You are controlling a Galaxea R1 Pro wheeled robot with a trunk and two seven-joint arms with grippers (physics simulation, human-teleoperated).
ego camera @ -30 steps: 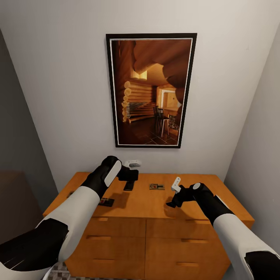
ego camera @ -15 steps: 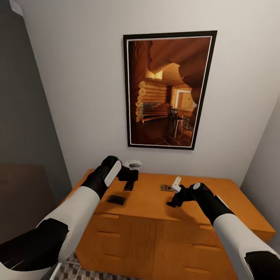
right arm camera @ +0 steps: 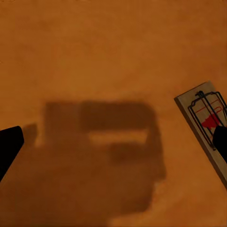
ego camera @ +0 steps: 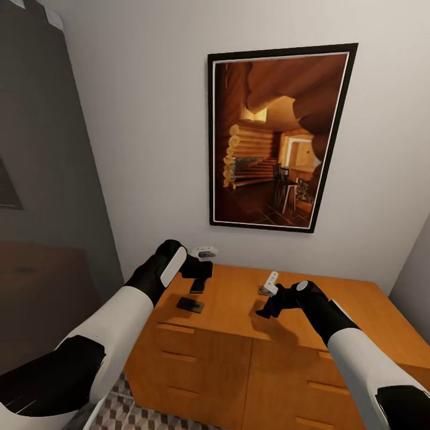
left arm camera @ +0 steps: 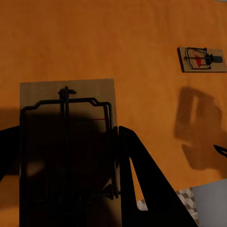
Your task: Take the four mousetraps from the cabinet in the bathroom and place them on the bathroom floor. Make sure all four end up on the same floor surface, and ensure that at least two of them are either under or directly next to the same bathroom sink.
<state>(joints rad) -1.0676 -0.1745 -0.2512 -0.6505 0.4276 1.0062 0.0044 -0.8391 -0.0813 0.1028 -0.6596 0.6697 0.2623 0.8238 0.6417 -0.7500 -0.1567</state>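
Left hand [ego camera: 199,276]: closed on a mousetrap [left arm camera: 66,146], held above the cabinet top.
Held mousetrap: the left wrist view shows it close up, a flat pale wooden board with a dark wire frame, clamped between the two black fingers [left arm camera: 142,184]; in the head view it is just a small dark slab under the hand.
Right hand [ego camera: 267,301]: open and holding nothing, fingers spread wide, hovering over the cabinet top; the right wrist view shows one black fingertip [right arm camera: 8,144] at each edge of the picture.
Second mousetrap [right arm camera: 205,125]: lies flat on the wood near the right hand; the right wrist view shows its red patch and wire bar, the head view only a sliver beside the white finger.
Third mousetrap [ego camera: 190,304]: lies flat near the front edge, below the left hand.
Cabinet [ego camera: 239,358]: smooth orange-brown wood, flat top, drawer fronts with slim bar handles.
Bathroom floor [ego camera: 119,412]: cube-patterned tiles, seen at the cabinet's foot.
Wall: a black-framed picture [ego camera: 278,134] of a log interior.
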